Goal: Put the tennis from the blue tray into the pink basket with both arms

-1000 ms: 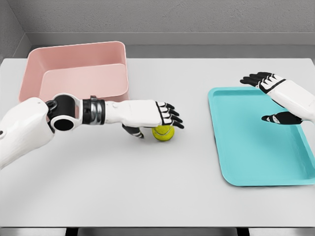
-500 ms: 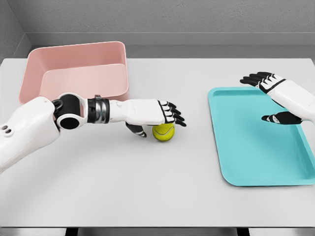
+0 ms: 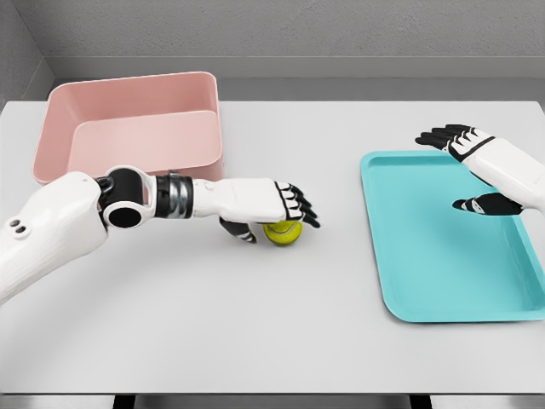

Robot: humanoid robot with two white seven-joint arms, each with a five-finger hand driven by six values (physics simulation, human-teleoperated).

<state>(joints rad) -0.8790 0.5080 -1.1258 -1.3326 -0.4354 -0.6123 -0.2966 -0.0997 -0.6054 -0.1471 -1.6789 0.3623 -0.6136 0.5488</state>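
Head view: left hand (image 3: 285, 209) over tennis ball (image 3: 281, 233) on table (image 3: 255, 315).

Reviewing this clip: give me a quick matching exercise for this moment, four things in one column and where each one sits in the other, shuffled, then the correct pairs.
Things:
1. tennis ball
2. pink basket
3. blue tray
4. right hand

Places:
A. far left corner of the table
B. over the tray's far right part, fingers spread
C. on the bare table, under the left hand
D. right side of the table, nothing in it

Pairs: 1-C, 2-A, 3-D, 4-B
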